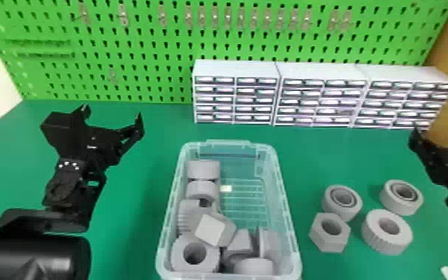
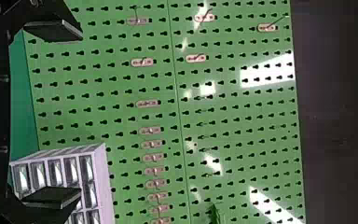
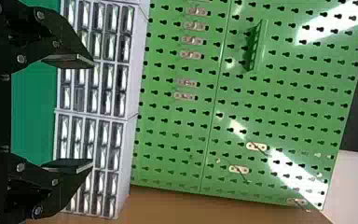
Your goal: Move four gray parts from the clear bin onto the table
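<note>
The clear bin (image 1: 288,223) stands at the front middle of the table in the head view, with several gray parts (image 1: 203,169) along its left side and heaped at its near end. To its right, four more rest on the table: a gray ring (image 1: 342,201), a gray hex nut (image 1: 330,232), a ribbed gray ring (image 1: 387,231) and another gray ring (image 1: 401,197). My left gripper (image 1: 113,113) is open and holds nothing, left of the bin; its wrist view shows the gripper (image 2: 53,114) too. My right gripper (image 1: 439,134), also (image 3: 70,113), is open and empty behind the far-right ring.
White drawer cabinets (image 1: 320,96) line the back right of the green table (image 1: 141,178). Behind them rises a green pegboard (image 1: 141,48) with small metal hooks. A small white object (image 1: 446,272) lies at the near right.
</note>
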Available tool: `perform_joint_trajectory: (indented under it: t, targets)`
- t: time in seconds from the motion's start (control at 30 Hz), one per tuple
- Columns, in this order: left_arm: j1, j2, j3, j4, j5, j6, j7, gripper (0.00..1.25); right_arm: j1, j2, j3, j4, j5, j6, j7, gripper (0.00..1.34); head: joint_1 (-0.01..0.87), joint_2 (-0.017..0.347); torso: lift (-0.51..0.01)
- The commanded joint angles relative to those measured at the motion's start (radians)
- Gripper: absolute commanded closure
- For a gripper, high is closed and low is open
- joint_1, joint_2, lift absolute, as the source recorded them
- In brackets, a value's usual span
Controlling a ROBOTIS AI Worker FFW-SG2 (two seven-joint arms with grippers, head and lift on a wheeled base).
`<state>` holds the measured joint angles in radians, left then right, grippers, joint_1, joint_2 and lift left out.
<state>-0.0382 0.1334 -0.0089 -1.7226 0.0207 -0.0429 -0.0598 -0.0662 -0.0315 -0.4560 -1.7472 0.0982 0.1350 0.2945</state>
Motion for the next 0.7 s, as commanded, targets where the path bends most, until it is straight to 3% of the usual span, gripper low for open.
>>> perform_joint_trajectory:
  t: [0.0, 0.67]
  targets:
    - [-0.003, 0.000, -0.005, 0.000, -0.007, 0.000, 0.000, 0.11, 0.006, -0.001, -0.001, 0.000, -0.003, 0.000, 0.000, 0.51, 0.678, 0.034, -0.050]
    - [-0.005, 0.000, -0.011, -0.003, -0.010, 0.000, 0.000, 0.11, 0.002, -0.018, 0.020, 0.017, -0.009, 0.003, 0.000, 0.51, 0.678, 0.034, -0.050]
